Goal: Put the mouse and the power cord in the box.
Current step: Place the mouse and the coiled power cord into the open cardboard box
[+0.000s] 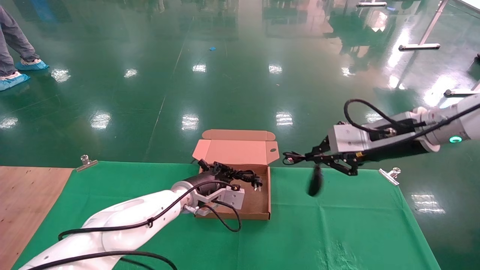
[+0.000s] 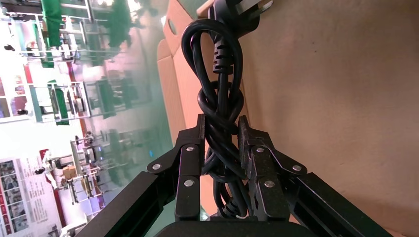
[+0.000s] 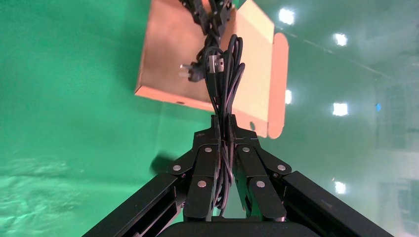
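Note:
The brown cardboard box [image 1: 262, 204] lies open on the green cloth, its lid [image 1: 236, 152] tilted back. My left gripper [image 1: 219, 173] hangs over the box's back part, shut on the power cord [image 1: 234, 174]; the plug head [image 1: 257, 183] sticks out over the box floor. In the left wrist view the cord bundle [image 2: 220, 94] is pinched between both fingers of the gripper [image 2: 221, 127]. My right gripper [image 1: 300, 155] is in the air to the right of the box, shut on the mouse's thin coiled cable [image 3: 225, 74]. The mouse [image 1: 315, 182] dangles below it, blurred.
The green cloth [image 1: 337, 232] covers the table, held by metal clips [image 1: 87, 162] [image 1: 390, 174]. Bare wood [image 1: 22, 198] shows at the left. Beyond the table is glossy green floor, with a person's feet [image 1: 15, 75] far off at the left.

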